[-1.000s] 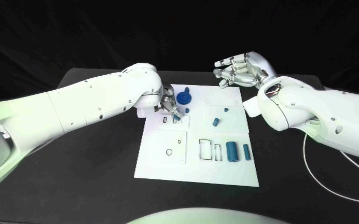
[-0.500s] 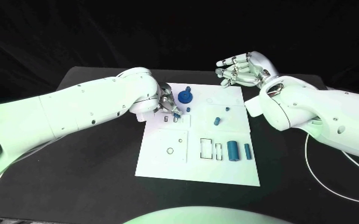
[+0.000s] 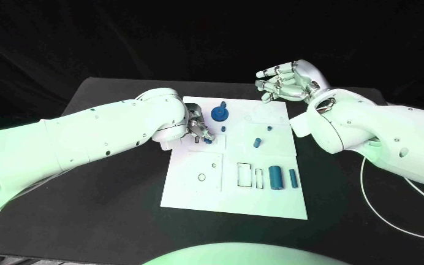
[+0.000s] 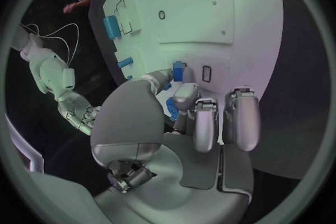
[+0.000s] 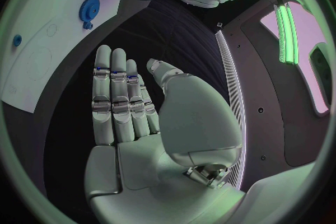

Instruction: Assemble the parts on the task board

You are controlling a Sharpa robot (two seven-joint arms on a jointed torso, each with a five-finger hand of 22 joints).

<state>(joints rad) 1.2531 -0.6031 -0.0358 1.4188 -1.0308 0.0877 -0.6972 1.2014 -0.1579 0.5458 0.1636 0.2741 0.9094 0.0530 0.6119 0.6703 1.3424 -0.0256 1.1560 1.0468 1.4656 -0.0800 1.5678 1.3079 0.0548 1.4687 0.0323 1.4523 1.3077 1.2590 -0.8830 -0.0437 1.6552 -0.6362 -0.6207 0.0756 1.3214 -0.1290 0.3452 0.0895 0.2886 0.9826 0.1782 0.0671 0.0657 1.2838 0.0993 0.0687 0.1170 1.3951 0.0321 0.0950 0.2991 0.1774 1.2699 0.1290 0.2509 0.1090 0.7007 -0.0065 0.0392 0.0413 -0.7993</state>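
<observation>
From the head camera, the left hand (image 3: 196, 128) sits low over the far-left part of the white board (image 3: 199, 194), fingers bunched round a small blue peg (image 3: 208, 140) beside two little slots, probably to line it up for insertion; a blue gear (image 3: 217, 115) stands just beyond, while two blue bars (image 3: 282, 178) lie by rectangular cutouts toward the near right; the right hand (image 3: 284, 83) hangs off the board's far right corner, holding nothing, apparently kept clear.

At the left wrist, thumb and a finger pinch the blue peg (image 4: 178, 71) right next to a slot (image 4: 206, 73), the other fingers (image 4: 241, 117) curled above the board (image 4: 238, 5).

At the right wrist, the right hand (image 5: 150, 123) is spread flat with straight fingers, empty, over black table (image 5: 161, 28); the gear (image 5: 89, 9) rests on the board (image 5: 35, 61) beyond.
</observation>
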